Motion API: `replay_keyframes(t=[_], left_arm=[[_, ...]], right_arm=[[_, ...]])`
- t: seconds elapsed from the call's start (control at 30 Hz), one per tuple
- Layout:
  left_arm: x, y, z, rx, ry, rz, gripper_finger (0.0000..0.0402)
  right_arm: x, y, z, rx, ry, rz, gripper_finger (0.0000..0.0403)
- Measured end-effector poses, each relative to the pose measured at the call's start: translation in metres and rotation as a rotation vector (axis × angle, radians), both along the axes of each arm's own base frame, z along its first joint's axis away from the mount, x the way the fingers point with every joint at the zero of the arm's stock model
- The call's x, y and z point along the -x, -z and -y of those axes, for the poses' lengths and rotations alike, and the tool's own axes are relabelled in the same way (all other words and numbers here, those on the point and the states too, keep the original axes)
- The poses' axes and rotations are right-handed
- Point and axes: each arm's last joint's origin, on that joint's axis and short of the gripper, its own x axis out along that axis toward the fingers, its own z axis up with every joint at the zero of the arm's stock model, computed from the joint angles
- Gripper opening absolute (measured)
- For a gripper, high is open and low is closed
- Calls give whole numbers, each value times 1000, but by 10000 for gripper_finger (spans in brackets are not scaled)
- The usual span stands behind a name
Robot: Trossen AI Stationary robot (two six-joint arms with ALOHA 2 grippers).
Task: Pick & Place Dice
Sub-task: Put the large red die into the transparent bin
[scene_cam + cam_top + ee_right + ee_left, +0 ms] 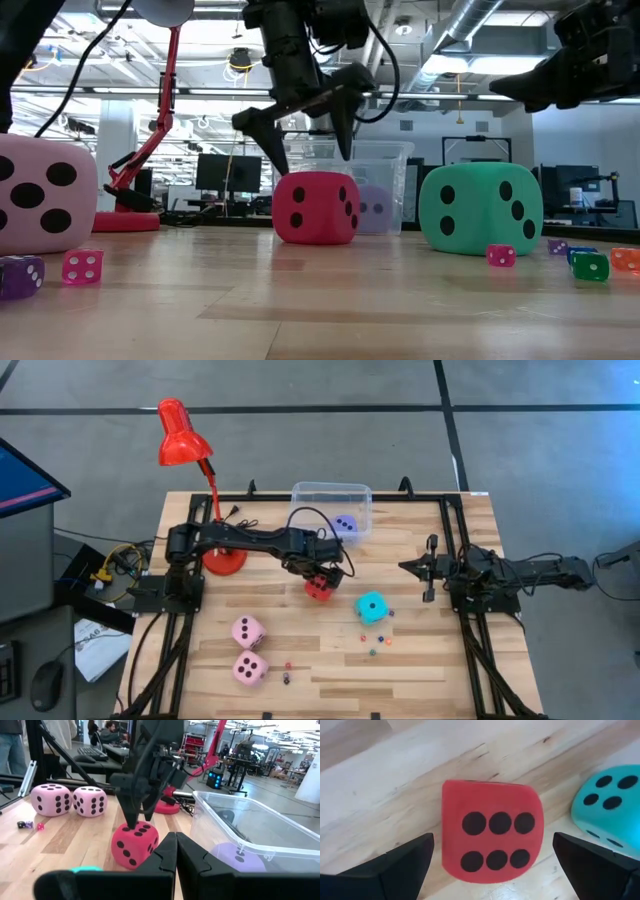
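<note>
High view: left gripper (322, 572) is held spread wide just above red die (318, 588), mid-table, nothing gripped. Right gripper (408, 567) is parked at table's right w/ fingers pressed together.

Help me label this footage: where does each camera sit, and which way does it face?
High view: overhead, straight down; both arms, open left end effector over the soft red pip-marked cube.
Low view: tabletop level, facing the room; left end effector overhead.
Left wrist view: looks down past its own fingers.
Right wrist view: looks across, past its shut right end effector.
All share the cube.
</note>
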Motion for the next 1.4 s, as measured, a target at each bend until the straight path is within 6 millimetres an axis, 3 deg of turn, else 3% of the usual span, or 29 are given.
replay_keyframes(t=[0.27, 0.5, 0.83, 0.97, 1.2, 1.4], left_arm=[[2, -7, 1, -26, 11, 15, 399], [-5, -10, 15, -27, 46, 90, 387], [-24, -53, 37, -52, 89, 301, 379], [-33, -60, 52, -106, 88, 425, 379], [-37, -61, 69, -188, 73, 479, 379], [-34, -58, 65, -240, 89, 431, 379]], right_arm=[[0, 0, 1, -2, 11, 0, 0], [0, 0, 1, -2, 10, 1, 0], [0, 0, 1, -2, 10, 1, 0], [0, 0, 1, -2, 10, 2, 0], [0, 0, 1, -2, 11, 2, 0], [0, 0, 1, -2, 11, 3, 0]])
